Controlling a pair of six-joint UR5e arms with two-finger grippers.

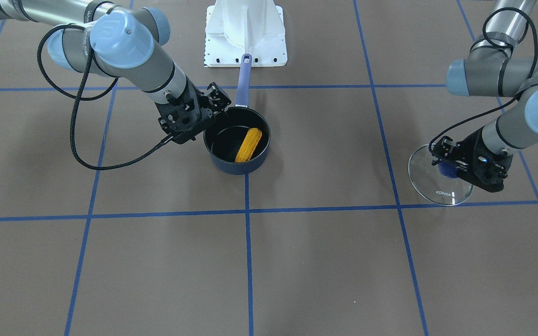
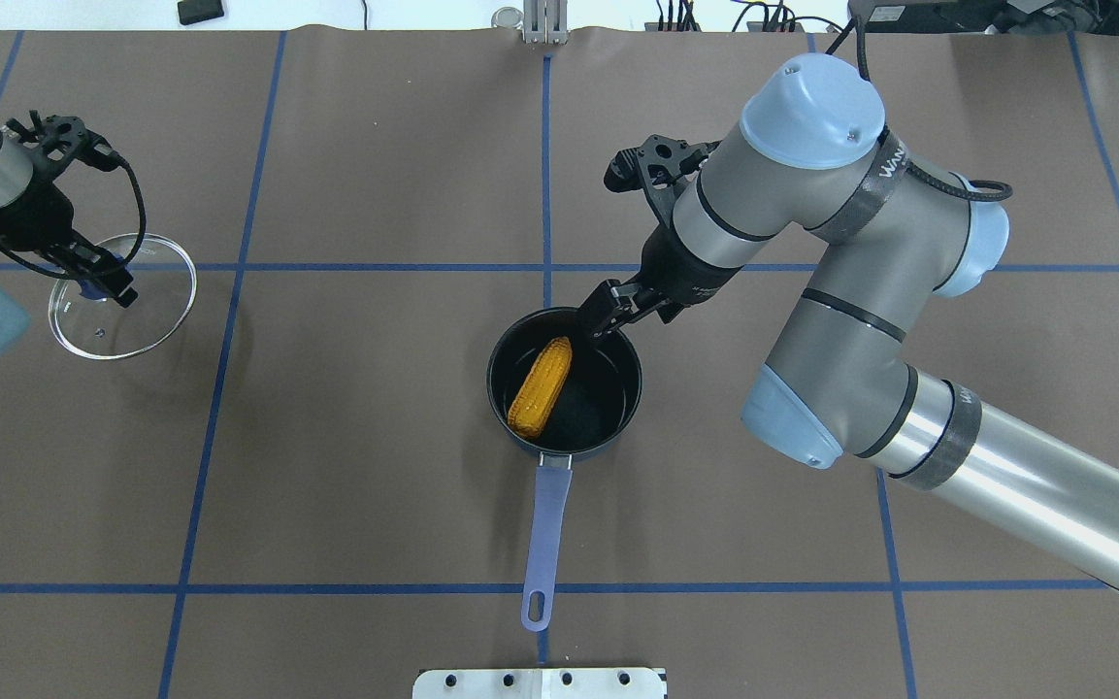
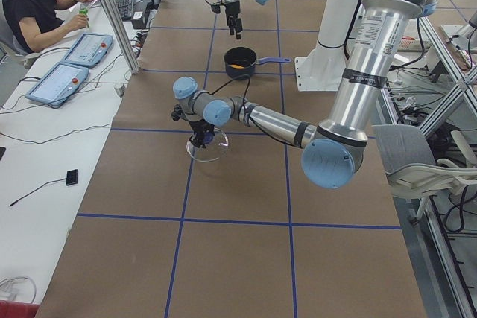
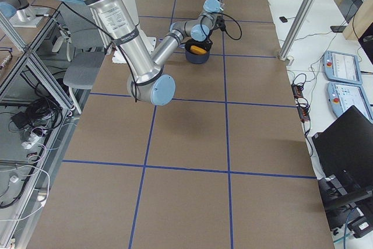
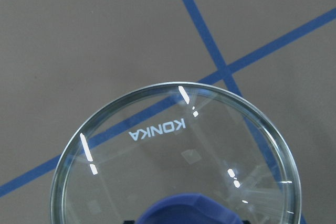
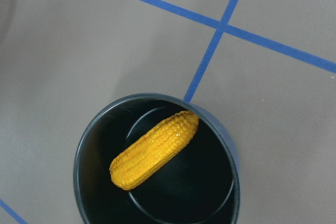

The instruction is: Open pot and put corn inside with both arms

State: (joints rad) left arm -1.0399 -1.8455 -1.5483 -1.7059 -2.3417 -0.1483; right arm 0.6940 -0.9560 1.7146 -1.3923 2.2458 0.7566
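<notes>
The dark navy pot [image 2: 617, 413] stands uncovered at the table's middle, its lavender handle [image 2: 546, 524] pointing towards the robot base. The yellow corn [image 2: 542, 386] lies slanted inside the pot, also in the front view [image 1: 248, 145] and the right wrist view [image 6: 155, 150]. My right gripper [image 2: 612, 313] is open and empty, just above the pot's far rim. My left gripper [image 2: 93, 284] is shut on the blue knob [image 5: 191, 211] of the glass lid [image 2: 147, 320], holding it tilted, low over the table at the far left. The "KONKA" print shows on the lid [image 5: 157, 128].
The white robot base plate [image 1: 245, 32] sits behind the pot's handle. Blue tape lines [image 2: 375, 267] cross the brown table. An operator [image 3: 37, 5] sits beyond the table's edge with teach pendants [image 3: 59, 83] beside him.
</notes>
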